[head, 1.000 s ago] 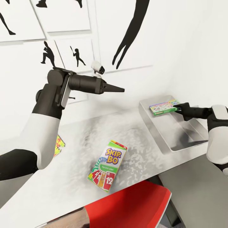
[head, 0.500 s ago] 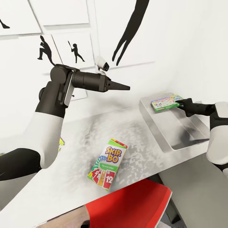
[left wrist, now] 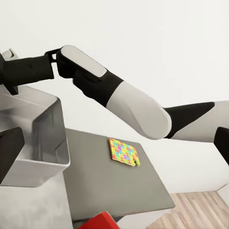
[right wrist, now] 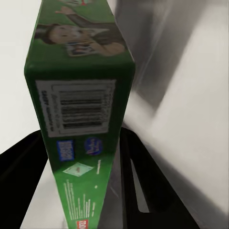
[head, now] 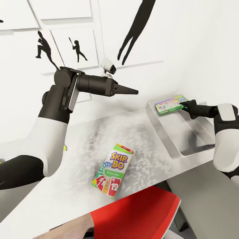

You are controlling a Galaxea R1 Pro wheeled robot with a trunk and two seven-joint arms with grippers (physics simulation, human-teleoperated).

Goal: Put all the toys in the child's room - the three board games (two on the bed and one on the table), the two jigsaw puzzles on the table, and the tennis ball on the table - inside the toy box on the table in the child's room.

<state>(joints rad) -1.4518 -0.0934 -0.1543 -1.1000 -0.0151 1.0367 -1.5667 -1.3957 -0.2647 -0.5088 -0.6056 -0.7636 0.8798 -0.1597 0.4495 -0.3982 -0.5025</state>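
**One game box held over the grey bin, one lying on the desk**

Two arms reach over the table (head: 59,186), and much is cut off. The left gripper (head: 134,91) tapers to a dark point in the head view; whether its fingers are apart I cannot tell. A thin jigsaw square (left wrist: 124,152), bright and multicoloured, lies flat on a lower dark grey unit (left wrist: 95,186). The right gripper (head: 183,106) clamps the green-edged board game (head: 170,105) by one end; its black fingers (right wrist: 138,181) press on either side of the glossy barcode edge. The box hangs over the toy box (head: 166,132), a smooth light grey bin with sloping walls. The SKIP-BO box (head: 113,171) lies flat on the mottled tabletop, near a red chair (head: 139,215) cropped by the frame.
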